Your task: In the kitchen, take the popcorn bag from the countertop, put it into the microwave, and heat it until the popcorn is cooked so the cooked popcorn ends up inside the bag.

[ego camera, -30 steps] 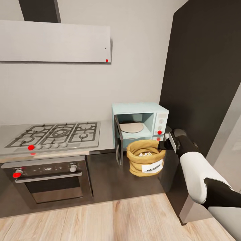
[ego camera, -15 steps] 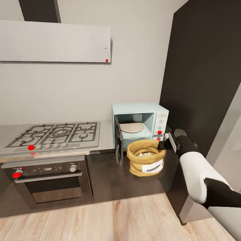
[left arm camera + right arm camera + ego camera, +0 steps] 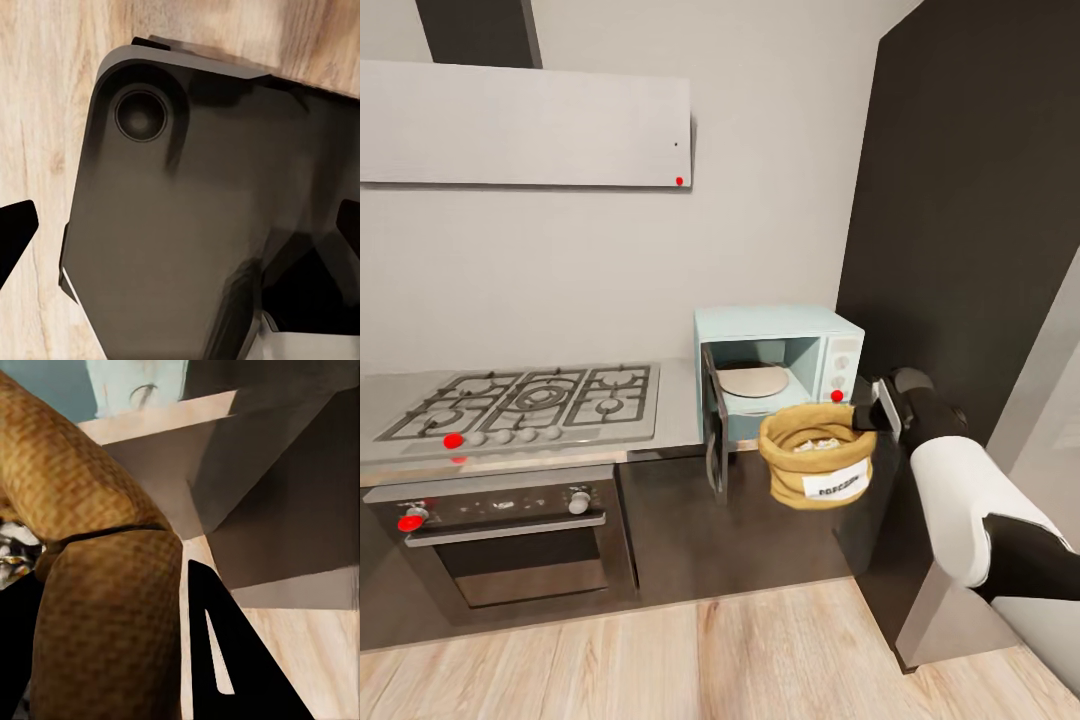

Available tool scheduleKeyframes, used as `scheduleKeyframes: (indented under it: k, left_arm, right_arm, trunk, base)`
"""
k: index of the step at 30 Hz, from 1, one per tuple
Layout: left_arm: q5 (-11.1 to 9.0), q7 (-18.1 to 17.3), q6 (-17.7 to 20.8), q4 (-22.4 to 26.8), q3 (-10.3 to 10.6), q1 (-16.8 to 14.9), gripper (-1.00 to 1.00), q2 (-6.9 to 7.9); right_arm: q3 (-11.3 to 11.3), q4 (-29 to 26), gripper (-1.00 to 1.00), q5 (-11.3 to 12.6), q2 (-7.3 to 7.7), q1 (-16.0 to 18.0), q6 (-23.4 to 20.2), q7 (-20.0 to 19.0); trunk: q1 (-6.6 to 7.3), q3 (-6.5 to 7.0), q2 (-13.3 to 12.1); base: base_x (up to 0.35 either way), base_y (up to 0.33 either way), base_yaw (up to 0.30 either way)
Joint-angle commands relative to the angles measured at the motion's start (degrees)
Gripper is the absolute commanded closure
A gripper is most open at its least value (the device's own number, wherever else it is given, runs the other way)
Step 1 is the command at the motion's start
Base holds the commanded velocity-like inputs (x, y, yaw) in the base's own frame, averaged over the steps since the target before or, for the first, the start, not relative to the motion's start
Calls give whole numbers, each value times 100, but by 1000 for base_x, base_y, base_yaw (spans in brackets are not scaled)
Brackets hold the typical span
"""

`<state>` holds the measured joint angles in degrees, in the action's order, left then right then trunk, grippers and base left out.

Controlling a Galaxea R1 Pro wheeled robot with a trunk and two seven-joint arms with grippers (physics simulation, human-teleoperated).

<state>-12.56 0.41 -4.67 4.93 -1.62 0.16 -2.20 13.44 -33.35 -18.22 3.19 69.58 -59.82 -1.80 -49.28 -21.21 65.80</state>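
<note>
You held the popcorn bag [image 3: 818, 456] before the microwave [image 3: 780, 375], right jaws pinching its rim, apparently; left jaws: can't tell.

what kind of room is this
A home kitchen, rendered in simulation. A steel gas hob sits in a grey countertop above a built-in oven, and a pale-blue microwave stands open beside it. The right tool holds a popcorn bag before it.

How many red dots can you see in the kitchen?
5: one on the range hood, one on the hob with another just beneath, one on the oven, one on the microwave. More may be hidden.
</note>
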Motion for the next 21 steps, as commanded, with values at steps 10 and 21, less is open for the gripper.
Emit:
scheduleKeyframes:
  k: [10,21]
  left_arm:
    - [-19,3,-8,8,-14,1,-100,0]
    - [-19,3,-8,8,-14,1,-100,-8]
  right_arm:
    - [49,681,100,-15,-20,1208,-18,0]
    - [755,941,100,0,-120,1677,-18,598]
  trunk:
    - [-1,-6,3]
    - [-1,-6,3]
  base:
    - [0,0,0]
    - [0,0,0]
